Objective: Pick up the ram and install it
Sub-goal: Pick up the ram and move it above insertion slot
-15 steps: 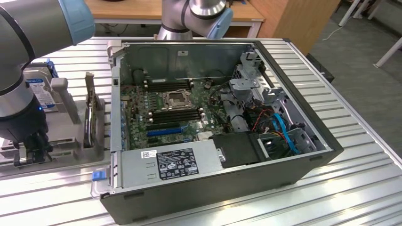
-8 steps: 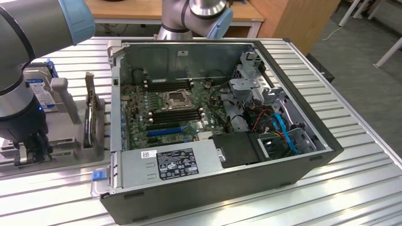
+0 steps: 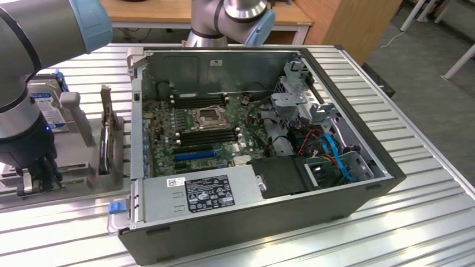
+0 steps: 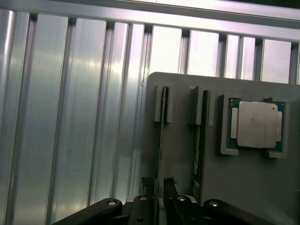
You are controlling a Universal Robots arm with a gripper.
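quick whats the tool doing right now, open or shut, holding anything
tool: astride the upright thin dark-green ram stick in the grey holder; whether it grips cannot be told

Bright, even room light. Strong glare streaks on counter [image 4: 79, 103] ribs. My hand [image 4: 158, 185] sits in shadow, dark. Case [image 3: 282, 222] interior dim.

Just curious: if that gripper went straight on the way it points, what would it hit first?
Probably the thin green ram stick standing on edge in the grey holder, right ahead of the gripper.
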